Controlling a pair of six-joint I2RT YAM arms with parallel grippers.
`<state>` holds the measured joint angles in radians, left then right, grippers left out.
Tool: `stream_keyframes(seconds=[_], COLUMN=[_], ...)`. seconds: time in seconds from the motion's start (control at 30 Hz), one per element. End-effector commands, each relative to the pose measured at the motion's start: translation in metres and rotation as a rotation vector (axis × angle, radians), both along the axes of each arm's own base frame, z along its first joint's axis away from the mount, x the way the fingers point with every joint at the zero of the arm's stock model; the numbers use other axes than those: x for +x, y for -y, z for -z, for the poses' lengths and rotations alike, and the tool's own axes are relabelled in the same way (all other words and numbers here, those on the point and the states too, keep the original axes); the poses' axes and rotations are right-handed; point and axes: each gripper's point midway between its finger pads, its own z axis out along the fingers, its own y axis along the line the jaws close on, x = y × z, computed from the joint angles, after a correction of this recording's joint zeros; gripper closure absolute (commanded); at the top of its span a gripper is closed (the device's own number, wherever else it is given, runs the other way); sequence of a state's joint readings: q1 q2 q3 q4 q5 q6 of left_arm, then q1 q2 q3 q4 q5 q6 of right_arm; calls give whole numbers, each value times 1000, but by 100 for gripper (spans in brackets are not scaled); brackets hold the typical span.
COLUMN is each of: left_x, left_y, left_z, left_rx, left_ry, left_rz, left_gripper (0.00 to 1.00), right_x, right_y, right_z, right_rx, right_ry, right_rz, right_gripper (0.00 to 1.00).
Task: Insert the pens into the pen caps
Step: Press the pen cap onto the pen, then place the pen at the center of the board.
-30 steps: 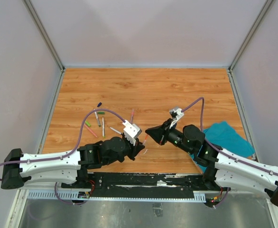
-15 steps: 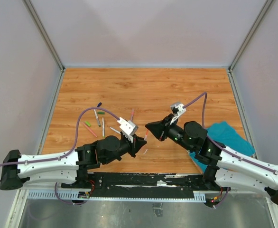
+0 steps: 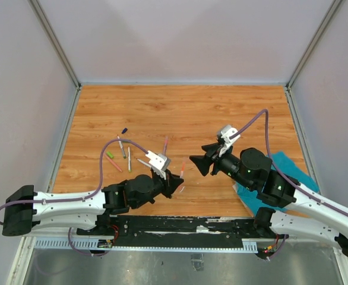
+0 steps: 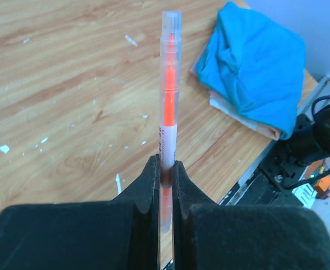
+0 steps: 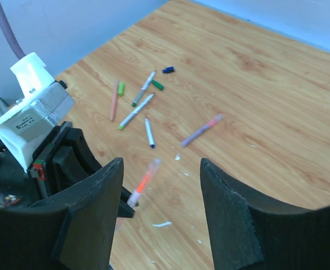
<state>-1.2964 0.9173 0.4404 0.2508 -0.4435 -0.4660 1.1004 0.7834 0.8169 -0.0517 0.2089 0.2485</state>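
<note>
left gripper (image 4: 165,169): jaws pinched tight on the lower barrel of the slim orange marker pen with pale barrel (image 4: 169,107). The pen stands crosswise to the jaws.
clear plastic cap (image 4: 171,25): sits over the orange nib at the pen end farthest from the left jaws. It looks pushed home, but the seam is hard to read.
right gripper (image 5: 160,169): jaws stand well apart with nothing between them. The capped pen end shows through the gap, beyond the fingertips, and touches neither finger.
step in hand: judged to be the release after capping, with the right arm clearing off the orange pen.
do it well: the right jaws should back off along the pen's own line, so neither finger clips the cap sideways. The left grip should stay firm and level until the right jaws are clear. If the cap looks short of home, it needs one more straight push before set-down.
loose marker pens with coloured ends (image 5: 135,111): lie in a scatter on the wooden plank tabletop (image 3: 192,113), well beyond the left jaws, none of them held. A pinkish-purple pen (image 5: 201,130) lies apart, nearer the right jaws.
small dark blue cap (image 5: 168,70): at the far edge of the scatter.
set-down: best away from the uncapped scatter, so done and undone pens do not mix.
crumpled teal cloth (image 4: 255,62): off to one side of the left jaws, no part in this step.
risk: a slanted withdrawal may twist the pen in the left pinch.
</note>
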Motion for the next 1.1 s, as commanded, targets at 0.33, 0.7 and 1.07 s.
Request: stream_keyframes(seconds=[0.33, 0.7, 1.07], left_x=[58, 128, 162], left_y=[-28, -28, -29], left_z=[26, 69, 106], left_rx=[206, 538, 638], left_ry=[-136, -290, -422], left_rz=[-161, -255, -336], left_gripper=[99, 99, 99], right_x=[33, 47, 34], right_y=[83, 112, 130], right_z=[65, 113, 129], right_rx=[-330, -219, -177], right_ry=[-123, -397, -414], right_rz=[304, 356, 430], right_gripper=[34, 22, 3])
